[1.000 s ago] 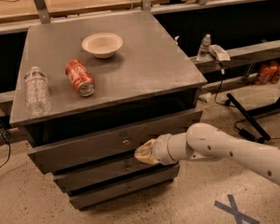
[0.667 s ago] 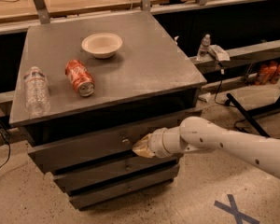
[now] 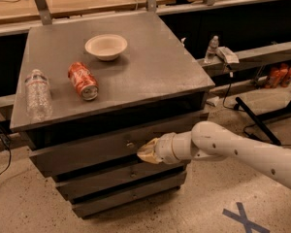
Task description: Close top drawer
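The top drawer (image 3: 87, 152) is a wide dark grey front panel just under the cabinet top, with a tiny metal knob (image 3: 129, 143) at its centre. A dark gap shows between the panel and the top. My gripper (image 3: 146, 153) comes in from the right on a white arm and its tan tip rests against the drawer front, just right of and below the knob. Two other grey drawer fronts (image 3: 121, 178) sit below.
On the cabinet top (image 3: 150, 67) lie a white bowl (image 3: 105, 46), a red soda can (image 3: 83, 80) on its side and a clear water bottle (image 3: 38, 94). A wooden bench runs behind. A blue X (image 3: 242, 216) marks the floor at right.
My arm has pushed leftward and toward the cabinet; the gripper tip has moved along the drawer front closer to the knob. The gap above the drawer looks narrower.
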`<state>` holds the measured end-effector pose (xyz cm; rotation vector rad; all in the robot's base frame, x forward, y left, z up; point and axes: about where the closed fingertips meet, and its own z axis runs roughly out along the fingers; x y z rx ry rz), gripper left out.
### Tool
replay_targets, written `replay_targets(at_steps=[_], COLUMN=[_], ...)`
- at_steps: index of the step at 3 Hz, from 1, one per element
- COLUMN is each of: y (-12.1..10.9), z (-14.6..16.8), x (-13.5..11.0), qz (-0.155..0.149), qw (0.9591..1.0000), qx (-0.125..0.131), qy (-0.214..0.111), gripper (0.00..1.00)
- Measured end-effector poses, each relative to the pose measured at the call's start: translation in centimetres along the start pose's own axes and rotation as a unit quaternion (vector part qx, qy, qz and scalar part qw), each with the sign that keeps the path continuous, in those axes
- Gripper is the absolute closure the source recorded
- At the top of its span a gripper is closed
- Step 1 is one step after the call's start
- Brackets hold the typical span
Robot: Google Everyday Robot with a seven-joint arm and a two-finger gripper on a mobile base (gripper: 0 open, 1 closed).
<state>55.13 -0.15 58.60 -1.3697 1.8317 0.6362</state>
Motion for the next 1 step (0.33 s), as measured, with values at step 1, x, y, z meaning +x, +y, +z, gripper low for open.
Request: replay_targets(at_steps=[1], y=[2.7], z=[-3.06], x=[-0.4], qz=[0.003], qw=[0.9989], qx=[-0.018], qy=[-0.043], gripper=[1.0])
